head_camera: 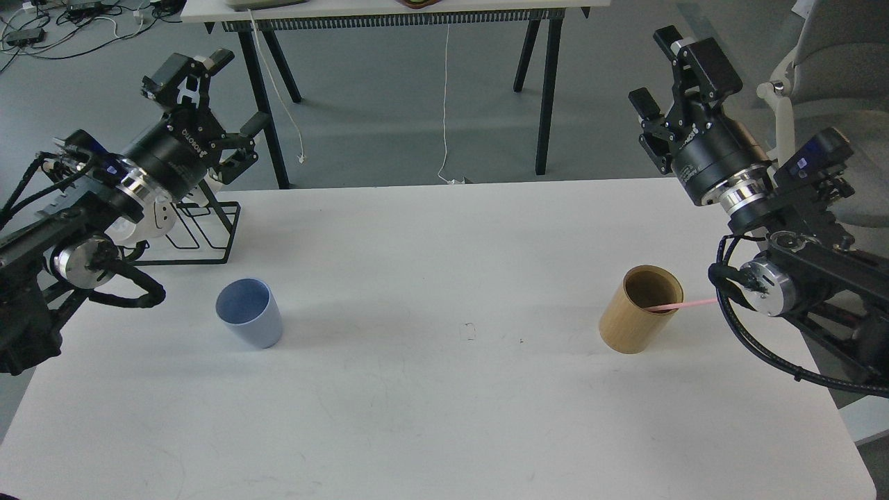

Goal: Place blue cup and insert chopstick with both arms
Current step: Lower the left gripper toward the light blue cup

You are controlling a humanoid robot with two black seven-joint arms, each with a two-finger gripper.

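Observation:
The pale blue cup [249,312] stands upright on the left half of the white table [444,403], mouth up and empty. On the right, the pink chopstick [684,305] leans out of a tan cylinder [640,309], its tip pointing right toward my right arm. My left gripper [226,94] hovers high at the back left, above a black wire rack, fingers spread open and holding nothing. My right gripper [660,69] is raised at the back right, well above and behind the tan cylinder, also open and empty.
A black wire rack [201,232] with a white mug [149,219] sits at the table's back left, partly behind my left arm. Beyond the table stand another table's black legs [545,90], hanging cables and a grey chair [826,62] at the right.

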